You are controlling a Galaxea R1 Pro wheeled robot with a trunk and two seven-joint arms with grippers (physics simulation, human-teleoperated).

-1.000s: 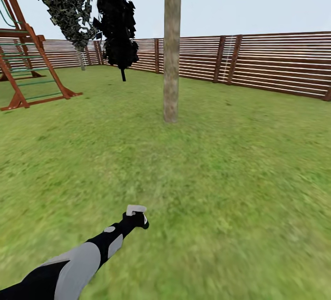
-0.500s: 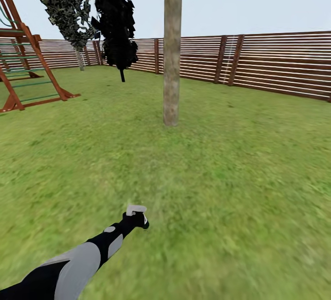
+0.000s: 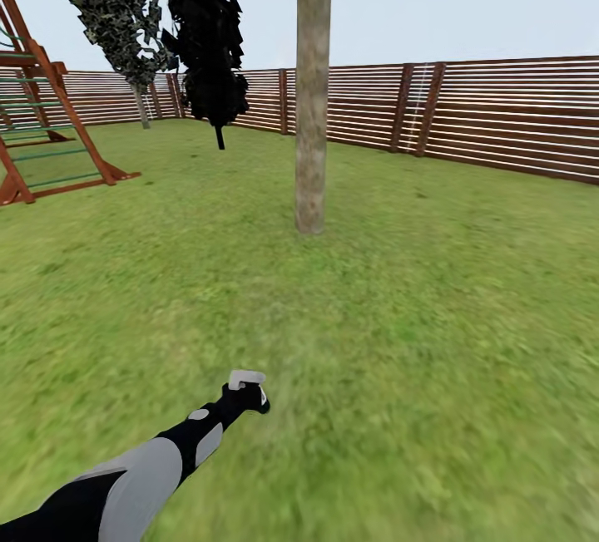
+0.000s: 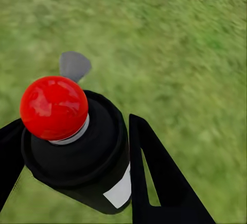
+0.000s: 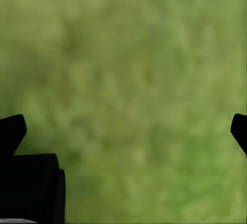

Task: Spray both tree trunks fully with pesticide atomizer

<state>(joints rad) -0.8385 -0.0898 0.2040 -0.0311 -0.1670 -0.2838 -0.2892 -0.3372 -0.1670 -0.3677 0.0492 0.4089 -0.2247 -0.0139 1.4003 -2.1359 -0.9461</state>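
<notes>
My left gripper [image 3: 246, 398] is shut on the pesticide atomizer [image 3: 247, 379], held low over the grass floor [image 3: 399, 342] with its light grey trigger head on top. In the left wrist view the atomizer [image 4: 98, 157] is a black bottle with a white label, a red knob and a grey trigger, and the left gripper [image 4: 77, 154] has a black finger on each side of it. One tree [image 3: 313, 93] stands straight ahead, its bare grey-brown trunk rising out of frame. The right gripper [image 5: 126, 131] is open over blurred grass, holding nothing.
A brown slatted fence [image 3: 499, 114] closes the lawn at the back and right. Two dark narrow conifers [image 3: 208, 43] stand at the back left. A wooden play frame [image 3: 42, 126] is at the far left. Open lawn lies between me and the trunk.
The whole view has shifted: the trunk's base sits a little lower and the play frame has slid left, so the camera has moved toward the tree. The left arm holds the same pose.
</notes>
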